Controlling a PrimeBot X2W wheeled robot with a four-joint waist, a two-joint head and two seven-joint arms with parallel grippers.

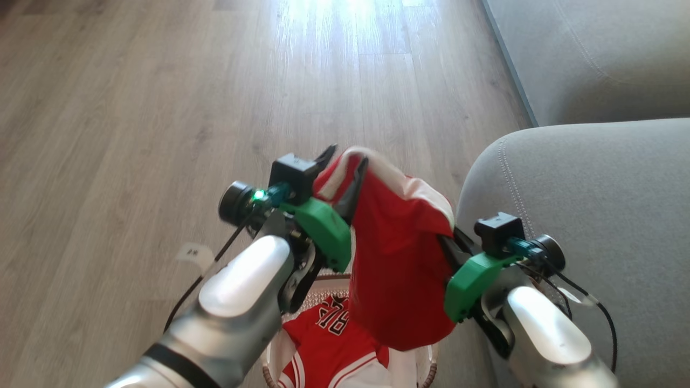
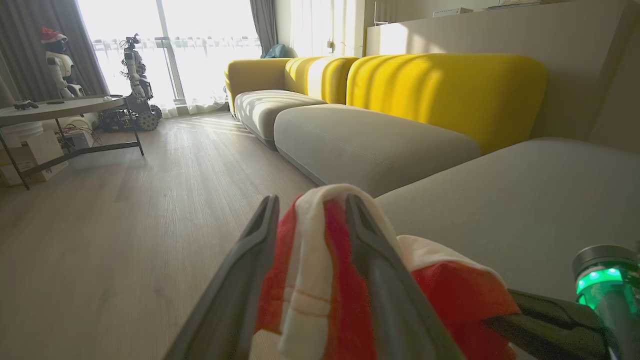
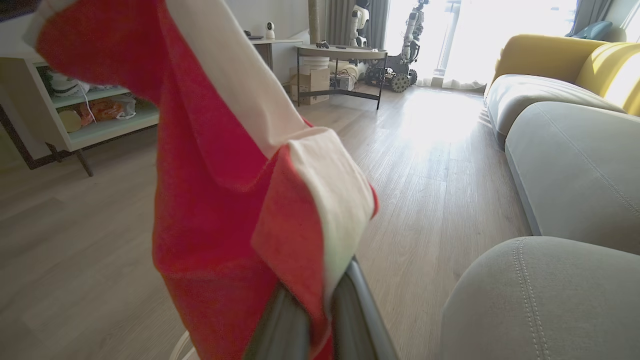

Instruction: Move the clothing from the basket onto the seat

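Red fabric shorts with white bands [image 1: 399, 253] hang crumpled; left gripper [image 1: 347, 156] gapes loosely around a fold, right gripper [image 3: 322, 300] pinches them tight.

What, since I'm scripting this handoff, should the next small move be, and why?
Probably swing the right gripper toward the large grey fabric sofa. It is shut on the red white-banded shorts, while the left gripper stands open around the cloth, so the shorts should slip free.

The pale wood-plank floor [image 1: 135, 108] is spreading across the left and middle of the head view, carrying the basket [image 1: 268, 374] at bottom centre, where a red jersey [image 1: 323, 337] is lying, and the grey sofa [image 1: 593, 215] at right.
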